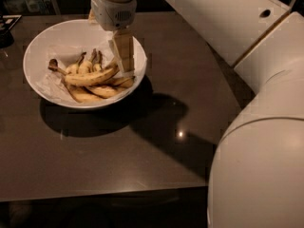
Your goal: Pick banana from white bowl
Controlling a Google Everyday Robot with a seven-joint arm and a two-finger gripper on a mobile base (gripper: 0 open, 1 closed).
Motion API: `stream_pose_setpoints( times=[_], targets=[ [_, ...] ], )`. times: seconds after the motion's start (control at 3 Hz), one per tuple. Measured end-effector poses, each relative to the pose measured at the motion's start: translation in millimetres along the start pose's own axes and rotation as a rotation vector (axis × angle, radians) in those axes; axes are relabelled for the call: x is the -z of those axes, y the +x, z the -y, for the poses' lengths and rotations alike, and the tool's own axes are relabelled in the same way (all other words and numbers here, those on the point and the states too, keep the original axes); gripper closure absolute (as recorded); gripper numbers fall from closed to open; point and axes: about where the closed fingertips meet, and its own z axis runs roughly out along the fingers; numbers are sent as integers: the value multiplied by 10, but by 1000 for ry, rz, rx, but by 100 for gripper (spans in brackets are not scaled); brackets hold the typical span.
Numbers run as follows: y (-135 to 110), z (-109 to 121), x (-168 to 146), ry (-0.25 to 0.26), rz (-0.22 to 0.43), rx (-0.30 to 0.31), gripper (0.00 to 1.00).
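Dark surface (142,151) spreads beneath the tool (126,68). Bowl (42,46) sits below and left of it, the tool hanging inside the right rim. Banana (90,78) lies in the bowl just left of the tip, topmost. Best approach: lower gently and straddle only its right end. Tool apart or together: cannot tell. Contact is hidden.

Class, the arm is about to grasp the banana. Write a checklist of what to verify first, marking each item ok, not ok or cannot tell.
1. Banana lies in the bowl: ok.
2. Gripper is down inside the bowl, at the banana's right end: ok.
3. Gripper is over the banana's middle: not ok.
4. Banana lies apart from the other bananas: not ok, they touch.
5. Bowl sits fully on the table: ok.
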Motion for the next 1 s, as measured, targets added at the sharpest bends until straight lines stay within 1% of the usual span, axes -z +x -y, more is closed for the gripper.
stream_pose_setpoints(
  times=[0.33,1.0],
  targets=[
    [-17,20,-107,-24,-6,8,6],
    [-11,55,-486,-93,20,7,24]
  ],
)
